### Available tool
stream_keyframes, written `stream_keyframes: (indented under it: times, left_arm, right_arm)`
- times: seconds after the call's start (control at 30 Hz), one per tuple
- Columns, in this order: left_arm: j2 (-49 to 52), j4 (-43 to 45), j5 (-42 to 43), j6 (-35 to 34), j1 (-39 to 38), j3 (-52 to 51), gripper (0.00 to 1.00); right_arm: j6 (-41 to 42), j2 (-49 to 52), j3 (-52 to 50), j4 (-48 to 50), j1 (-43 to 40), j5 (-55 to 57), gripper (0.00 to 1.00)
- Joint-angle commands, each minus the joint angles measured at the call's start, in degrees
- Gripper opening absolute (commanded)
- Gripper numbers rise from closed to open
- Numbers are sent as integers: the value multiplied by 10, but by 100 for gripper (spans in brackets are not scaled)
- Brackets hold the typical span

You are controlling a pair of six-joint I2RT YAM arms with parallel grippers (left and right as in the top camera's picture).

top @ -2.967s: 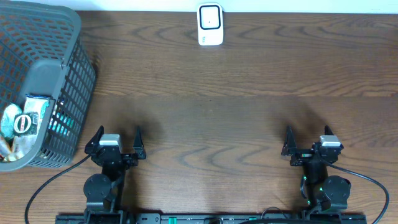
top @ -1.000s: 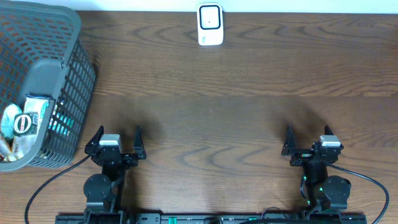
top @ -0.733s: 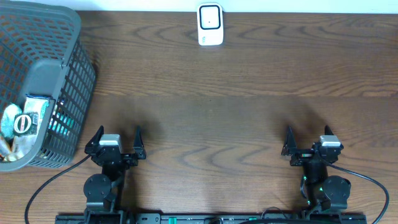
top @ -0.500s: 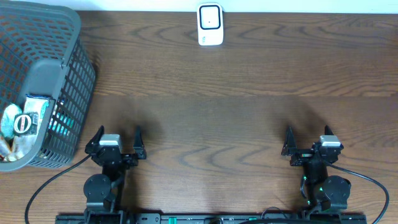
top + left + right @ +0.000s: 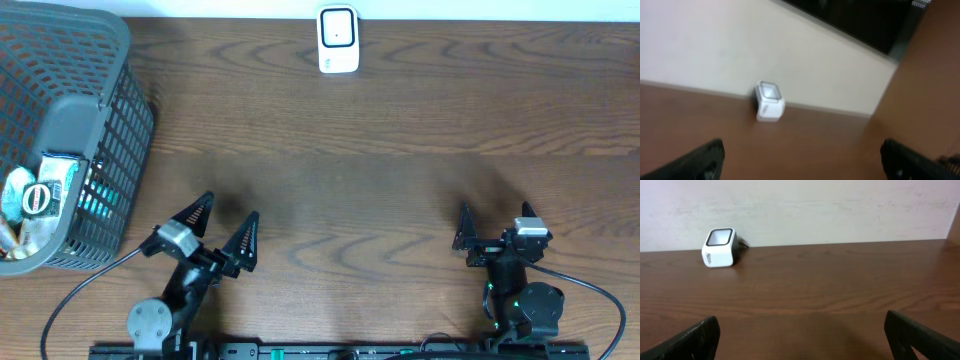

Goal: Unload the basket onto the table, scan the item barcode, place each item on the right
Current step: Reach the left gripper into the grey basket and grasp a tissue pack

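Observation:
The white barcode scanner [image 5: 338, 40] stands at the table's far edge, also seen as the scanner [image 5: 769, 101] and the scanner [image 5: 719, 247] in the two wrist views. The items [image 5: 38, 199] lie in the grey basket [image 5: 95, 125] at the left: several packets and a round-lidded piece. My left gripper [image 5: 232, 206] is open and empty, tilted and pointing toward the table's middle, right of the basket. My right gripper [image 5: 494, 210] is open and empty near the front edge. In the wrist views the left gripper [image 5: 800, 150] and the right gripper [image 5: 801, 325] have only bare wood between their fingers.
The basket takes up the left end of the wooden table [image 5: 380, 150]. A pale wall [image 5: 815, 205] rises behind the scanner. A black cable [image 5: 80, 290] runs from the left arm's base along the front edge.
My left gripper has lifted off its rest, swung right, and turned at an angle; its view is blurred and tilted. The right arm has not moved.

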Motion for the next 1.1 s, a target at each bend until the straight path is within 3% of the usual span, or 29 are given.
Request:
stream_keyframes:
  times: [0.0,0.37,0.73,0.93,1.07]
  left_arm:
    - [-4,63,23,-57,2,0,97]
    - [16,87,18,-22,4,67,98]
    - [198,95,19,64,4,322,97]
    - [369,-32,82,125,4,538,97]
    - [506,-247,113,191,22,747,98]
  right_arm:
    - [2,-3,-1,-2,-2,1,99]
    - [2,-3,-1,-2,-2,1,99]
    - [2,-3,-1,-2,-2,1,99]
    - [2,-3,-1,-2,-2,1,99]
    - [2,-3,-1,-2,-2,1,99]
